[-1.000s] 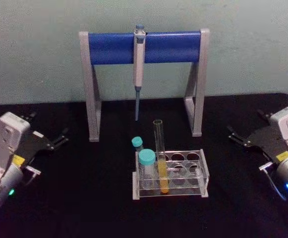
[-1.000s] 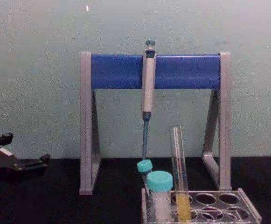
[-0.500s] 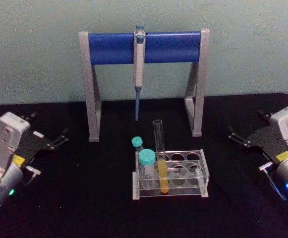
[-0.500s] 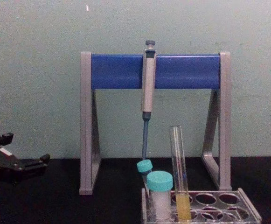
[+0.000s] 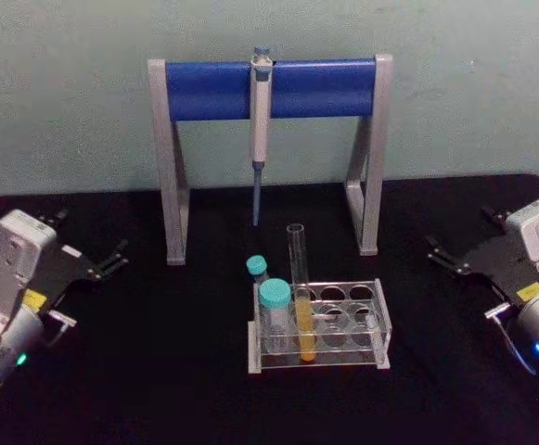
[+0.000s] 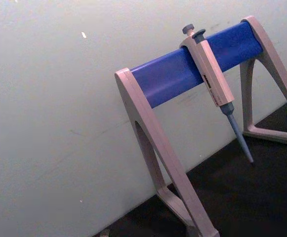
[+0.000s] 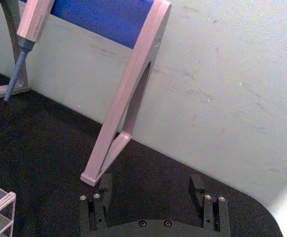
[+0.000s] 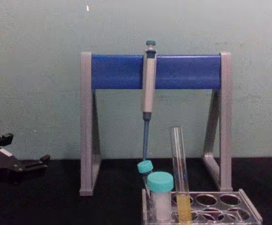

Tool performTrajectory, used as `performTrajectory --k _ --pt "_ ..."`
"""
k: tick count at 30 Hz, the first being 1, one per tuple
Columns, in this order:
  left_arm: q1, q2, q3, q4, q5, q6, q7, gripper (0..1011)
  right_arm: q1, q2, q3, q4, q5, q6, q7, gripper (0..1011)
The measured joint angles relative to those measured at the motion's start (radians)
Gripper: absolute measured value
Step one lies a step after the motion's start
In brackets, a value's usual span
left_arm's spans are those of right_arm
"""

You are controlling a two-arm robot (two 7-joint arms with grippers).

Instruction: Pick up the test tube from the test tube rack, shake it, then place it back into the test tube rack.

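test tube [image 5: 299, 295]: standing upright in the rack, open at the top, yellow liquid in the lower part. It's sitting roughly midway between the two grippers, well apart from both, and nothing's touching it

test tube rack [image 5: 352, 341]: low clear one on the black table [image 5: 158, 380], off to the right of the left gripper and to the left of the right gripper. The tube is in a hole toward the end that faces the left gripper

teal-capped vials [image 5: 273, 301]: two of them with white stuff inside. The bigger one is just beside the tube on the left-gripper side, and the smaller one is behind it

pipette [image 5: 261, 111]: hanging tip-down off the blue bar of the stand, farther out than either set of fingertips reaches

stand [image 5: 325, 88]: grey legs and a blue crossbar, behind the rack and up against the wall

left gripper [image 5: 93, 232]: low over the table out at the left side, fingers spread wide, holding nothing, pointing in toward the stand

right gripper [image 5: 459, 229]: mirror deal on the right side. In the wrist view the fingers [image 7: 102, 190] are clearly apart with just bare table between them, and the stand's near leg is right ahead of them
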Motion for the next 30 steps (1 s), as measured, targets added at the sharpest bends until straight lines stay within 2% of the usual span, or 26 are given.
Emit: performTrajectory --k 30 --pt "0.0 0.0 0.0 0.0 0.0 0.0 0.0 1001 0.0 0.0 0.0 0.0 0.0 0.0 0.0 1000"
